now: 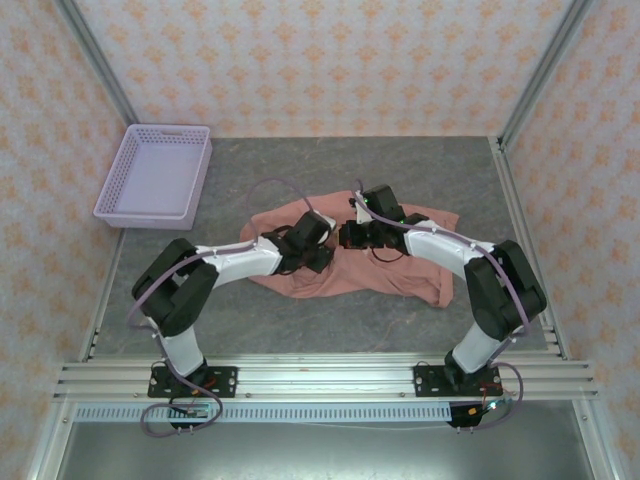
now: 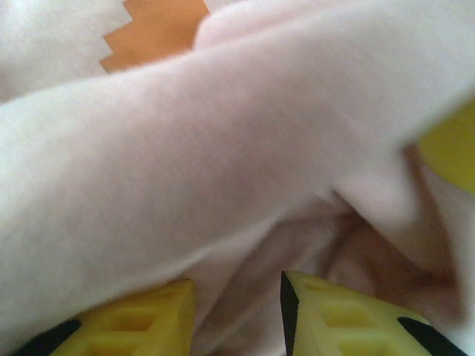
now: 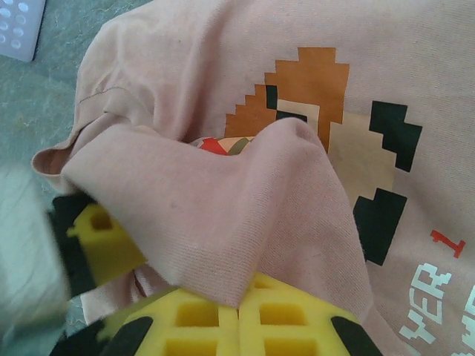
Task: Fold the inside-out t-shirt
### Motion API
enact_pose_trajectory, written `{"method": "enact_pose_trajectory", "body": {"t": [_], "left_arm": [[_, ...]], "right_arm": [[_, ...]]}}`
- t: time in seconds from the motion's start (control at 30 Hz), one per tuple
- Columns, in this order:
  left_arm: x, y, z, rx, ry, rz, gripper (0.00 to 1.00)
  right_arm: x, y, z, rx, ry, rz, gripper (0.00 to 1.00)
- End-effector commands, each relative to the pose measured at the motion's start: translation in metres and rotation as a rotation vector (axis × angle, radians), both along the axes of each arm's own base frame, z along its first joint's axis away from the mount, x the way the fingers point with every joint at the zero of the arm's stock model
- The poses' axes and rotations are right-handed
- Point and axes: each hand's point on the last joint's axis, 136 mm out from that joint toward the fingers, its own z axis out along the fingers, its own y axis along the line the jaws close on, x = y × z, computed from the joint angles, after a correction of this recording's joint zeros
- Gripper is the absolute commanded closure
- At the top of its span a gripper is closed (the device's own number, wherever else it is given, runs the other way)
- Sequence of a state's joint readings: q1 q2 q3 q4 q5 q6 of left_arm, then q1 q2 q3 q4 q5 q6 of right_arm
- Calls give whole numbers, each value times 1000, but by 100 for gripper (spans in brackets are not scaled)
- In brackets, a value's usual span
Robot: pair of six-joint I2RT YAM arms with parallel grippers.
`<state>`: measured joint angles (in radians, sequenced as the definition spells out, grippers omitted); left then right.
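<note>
Right gripper [image 3: 237,300] has its yellow fingers pressed together on a raised fold of the inside-out t-shirt [image 3: 223,215], and the cloth rises from the tips like a tent. Left gripper [image 2: 237,289] sits just beside it, buried in the same garment. Its two fingers stand narrowly apart with pink cloth bunched in the gap, and I cannot tell whether they clamp it or merely rest in it.

From above, both grippers meet over the middle of the shirt, the left one [image 1: 322,258] slightly nearer the arm bases than the right one [image 1: 350,235]. The salmon-pink shirt lies rumpled and spread sideways across the centre of the grey surface [image 1: 350,330]. A blocky print [image 3: 319,81] in orange, brown, cream and black shows face up beside the pinched fold, with white pixel lettering towards the lower right.

A lavender basket [image 1: 148,216] stands well apart at the far left of the surface.
</note>
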<state>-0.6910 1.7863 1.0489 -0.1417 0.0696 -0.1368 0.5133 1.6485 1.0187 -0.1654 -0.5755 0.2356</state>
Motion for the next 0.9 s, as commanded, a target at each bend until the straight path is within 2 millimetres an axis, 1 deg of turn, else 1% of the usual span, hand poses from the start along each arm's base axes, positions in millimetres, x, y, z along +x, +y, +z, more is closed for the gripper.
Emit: {"method": "enact_pose_trajectory", "body": {"t": [0.0, 0.17, 0.37, 0.43, 0.57, 0.7, 0.77, 0.8, 0.83, 0.87], "left_arm": [[9, -8, -3, 28, 6, -42, 65], [8, -14, -8, 28, 33, -70, 65], [-3, -14, 4, -20, 24, -85, 64], [-6, -13, 0, -6, 26, -88, 63], [-2, -8, -17, 53, 48, -64, 62], [2, -6, -26, 86, 56, -57, 61], [4, -7, -25, 92, 55, -65, 64], [4, -8, -24, 90, 55, -65, 67], [3, -7, -36, 107, 80, -67, 71], [3, -7, -35, 105, 82, -70, 75]], "right_arm": [[9, -4, 4, -17, -19, -11, 100], [12, -11, 3, -40, -25, -20, 100], [16, -17, 0, -63, -24, -29, 100], [16, -18, 0, -65, -21, -26, 100], [17, -18, -1, -69, -20, -25, 100], [17, -22, -5, -82, -16, -29, 100], [18, -22, -5, -84, -15, -32, 100], [18, -22, -5, -84, -15, -33, 100], [18, -23, -5, -87, -17, -33, 100], [19, -24, -4, -88, -22, -35, 100]]}}
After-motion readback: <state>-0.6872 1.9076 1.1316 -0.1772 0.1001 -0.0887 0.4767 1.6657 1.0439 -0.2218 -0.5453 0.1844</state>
